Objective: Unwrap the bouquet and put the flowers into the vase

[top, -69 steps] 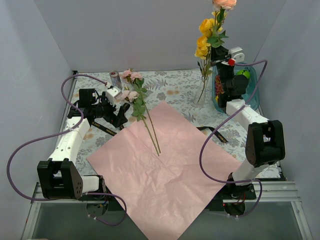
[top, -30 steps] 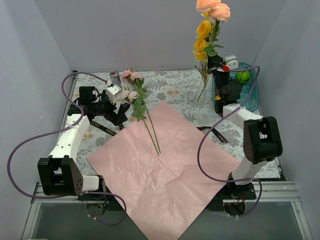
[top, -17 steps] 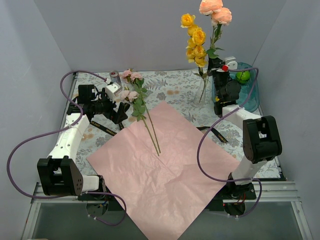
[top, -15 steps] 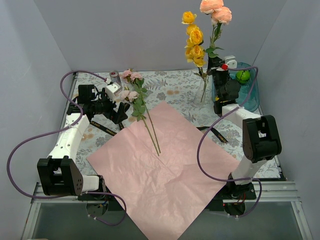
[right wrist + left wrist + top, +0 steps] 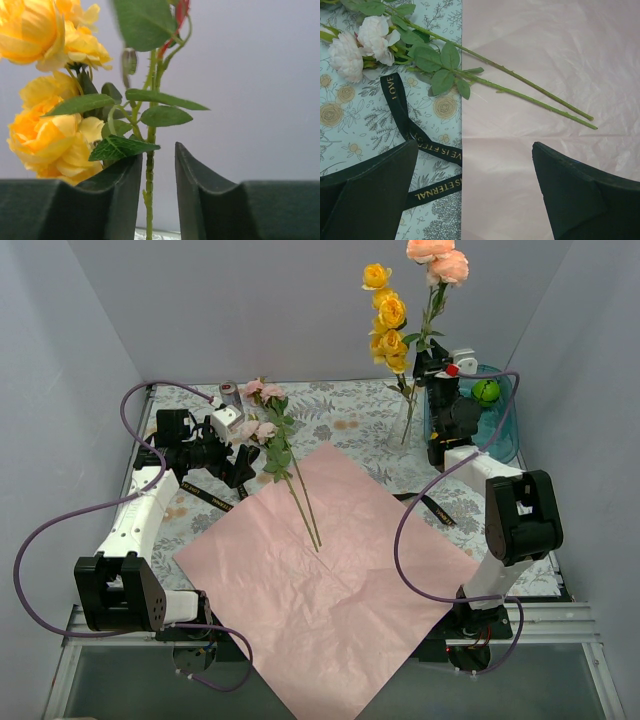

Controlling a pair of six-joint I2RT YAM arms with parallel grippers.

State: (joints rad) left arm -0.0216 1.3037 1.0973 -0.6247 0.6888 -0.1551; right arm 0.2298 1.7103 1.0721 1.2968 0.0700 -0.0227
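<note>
Right gripper [image 5: 159, 161]: at 1 o'clock, jaws slightly parted around a green stem; the stem stands free in the gap, so the vase seems to bear it.
Vase [image 5: 404, 426]: holds yellow flowers [image 5: 390, 325] and pink ones.
Left gripper [image 5: 475, 146]: wide open and empty, over the black ribbon [image 5: 404, 114], likely ready for the next stems.
Pink paper [image 5: 330, 570]: spread flat; 2 pale flowers [image 5: 288, 462] lie at 11 o'clock.
Teal tray [image 5: 503, 435]: holds a green fruit [image 5: 485, 391].
</note>
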